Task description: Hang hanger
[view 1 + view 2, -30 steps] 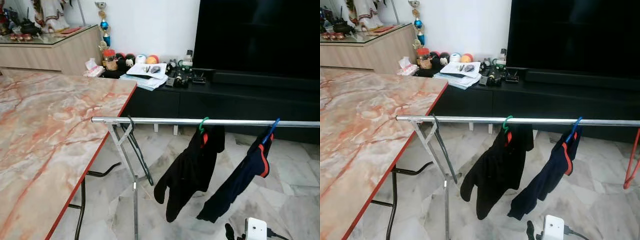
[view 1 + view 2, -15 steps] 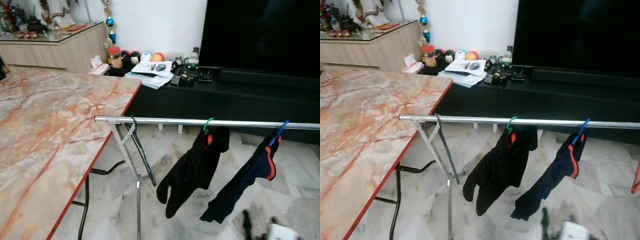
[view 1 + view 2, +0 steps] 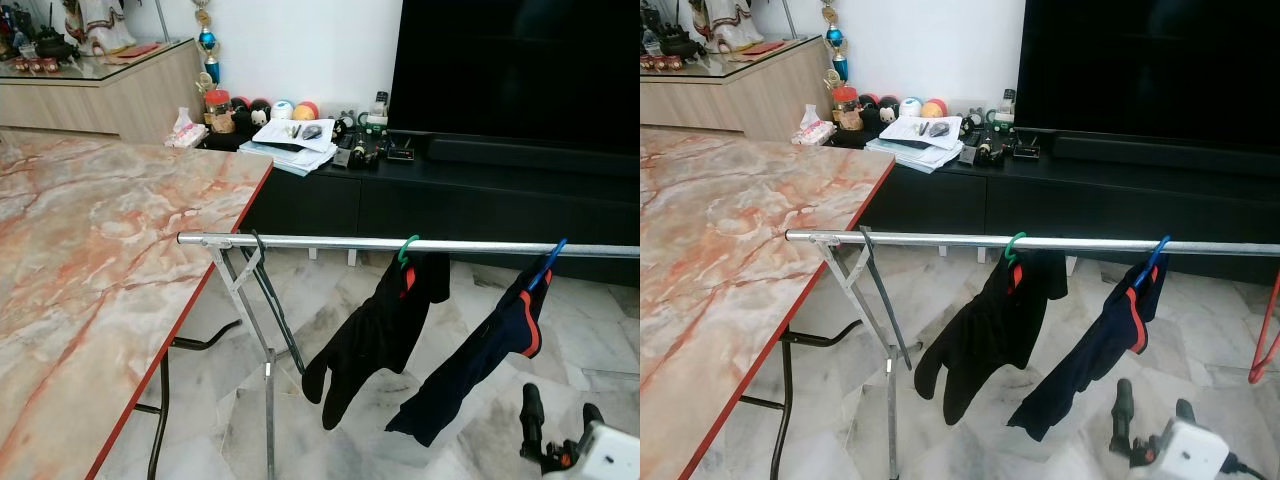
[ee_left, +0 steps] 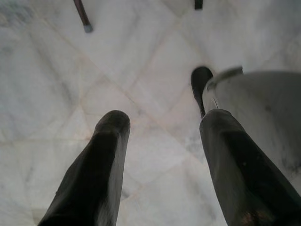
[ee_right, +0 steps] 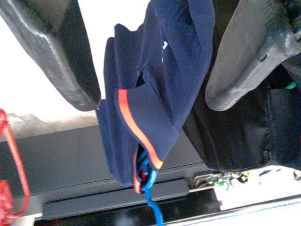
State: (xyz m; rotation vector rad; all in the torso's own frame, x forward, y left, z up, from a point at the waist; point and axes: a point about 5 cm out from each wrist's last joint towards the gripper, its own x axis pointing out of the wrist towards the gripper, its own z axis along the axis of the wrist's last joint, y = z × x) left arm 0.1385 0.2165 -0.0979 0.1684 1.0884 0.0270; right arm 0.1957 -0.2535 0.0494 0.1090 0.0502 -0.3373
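A silver rail (image 3: 320, 241) runs across in front of me. A green hanger (image 3: 405, 250) on it carries a black garment (image 3: 375, 335). Further right, a blue hanger (image 3: 548, 262) carries a navy garment with an orange stripe (image 3: 490, 355). A thin black hanger (image 3: 272, 300) hangs at the rail's left end, beside the rack leg. My right gripper (image 3: 1153, 408) is open, low at the right, below the navy garment and apart from it. The right wrist view looks between the fingers (image 5: 70, 70) at the navy garment (image 5: 155, 94) and the blue hanger (image 5: 149, 188). My left gripper (image 4: 162, 120) hangs open over the floor.
A marble table with a red edge (image 3: 100, 250) stands at the left, close to the rail's end. Behind the rail are a black TV console (image 3: 480, 190) with clutter and a large TV (image 3: 520, 60). A red hanger (image 3: 1265, 330) shows at the far right.
My right gripper has risen and shifted right at the lower edge, and its two fingers now point up. The camera has shifted a little. The hangers on the rail stay put.
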